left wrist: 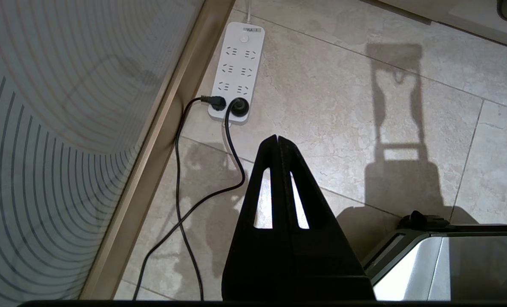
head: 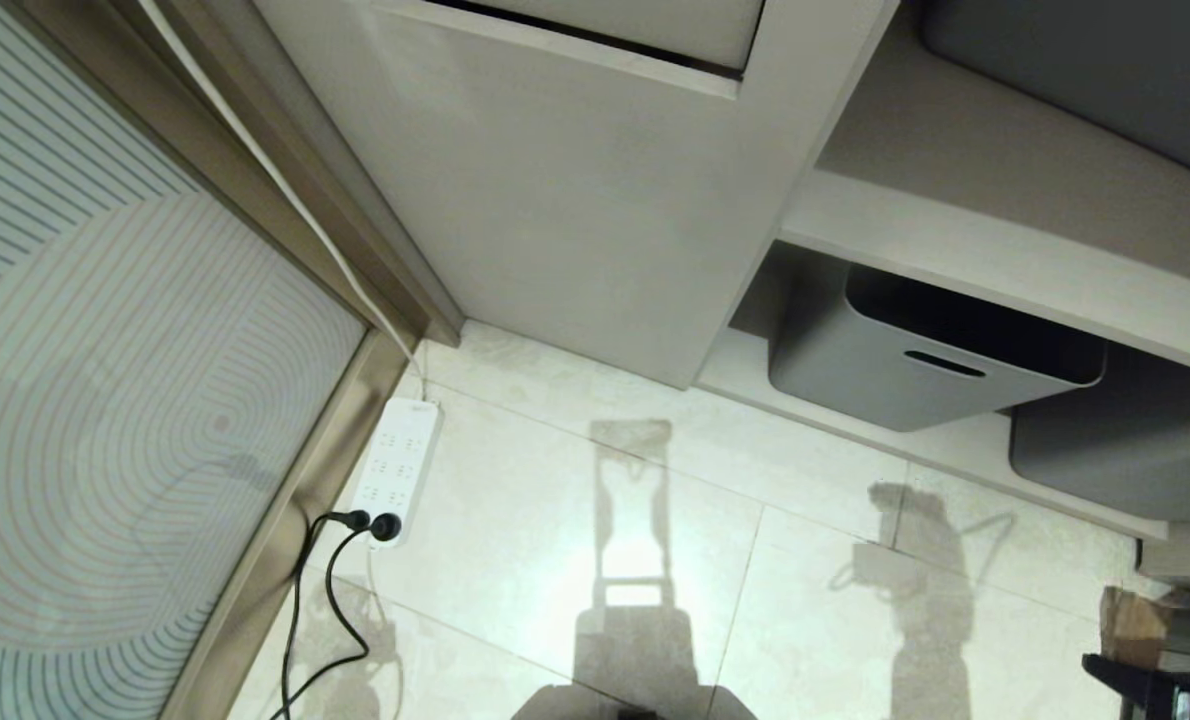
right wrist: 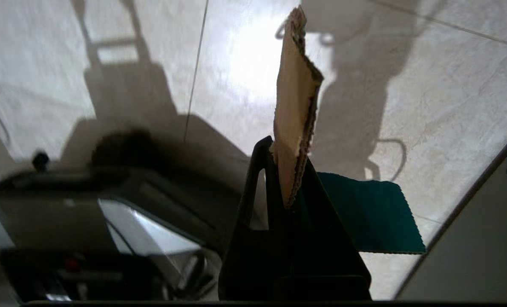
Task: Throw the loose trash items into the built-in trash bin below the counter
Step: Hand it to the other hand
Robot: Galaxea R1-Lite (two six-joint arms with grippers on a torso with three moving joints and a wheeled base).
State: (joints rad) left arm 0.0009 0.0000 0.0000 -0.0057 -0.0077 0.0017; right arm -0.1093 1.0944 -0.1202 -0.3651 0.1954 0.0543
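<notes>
Right gripper (right wrist: 285, 170): low over the tiled floor, at the far right edge of the head view; its two black fingers are pressed together on a piece of trash.
Tan cardboard piece (right wrist: 295, 98): pinched at its lower end between the right gripper's fingers, standing up past the fingertips, corrugated torn edge showing; in the head view it is a small tan shape (head: 1133, 625) at the lower right.
Turquoise strip (right wrist: 370, 215): flat teal piece with a serrated edge, seen just beside the right gripper's fingers; whether it is gripped or lies below them cannot be told.
Left gripper (left wrist: 278, 138): hanging over the floor near the power strip, fingers pressed together, nothing between them.
Built-in trash bin (head: 595, 190): beige cabinet front straight ahead, the lower edge of its flap (head: 645, 25) at the top of the head view; well apart from the cardboard.
Grey plastic tubs (head: 915, 350): on the low open shelf to the right of the cabinet front.
Power strip (head: 398, 465): white, on the floor by the brass-framed striped panel (head: 105, 400), with two black plugs in it.
Floor (head: 515, 560): pale tiles carrying the shadows of the robot's arms.
</notes>
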